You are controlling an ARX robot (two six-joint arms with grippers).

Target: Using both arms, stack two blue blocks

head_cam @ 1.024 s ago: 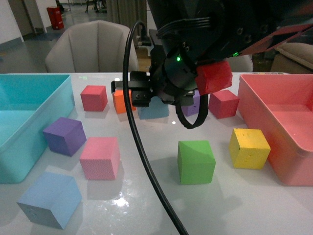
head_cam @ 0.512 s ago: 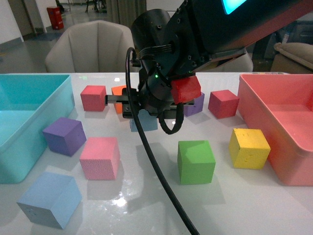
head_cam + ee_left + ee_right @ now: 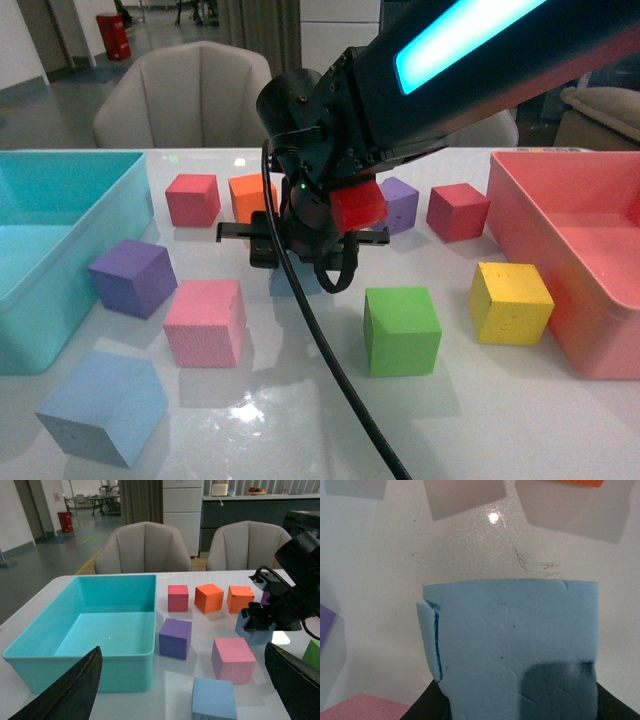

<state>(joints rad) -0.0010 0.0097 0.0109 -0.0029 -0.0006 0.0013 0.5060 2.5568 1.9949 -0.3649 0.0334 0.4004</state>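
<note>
My right arm reaches across the middle of the front view, and its gripper is shut on a light-blue block, held low over the white table. That block fills the right wrist view, with a tear down one edge. It also shows in the left wrist view. The second light-blue block rests on the table at the front left. In the left wrist view it lies between the wide-open black fingers of my empty left gripper, which stays above it.
A teal bin stands at the left and a pink bin at the right. Purple, pink, green, yellow, red and orange cubes lie around the held block.
My right gripper has carried the blue block from beside the orange cube toward the front and lower. The arm now stretches further across the view. The other cubes have not moved.
</note>
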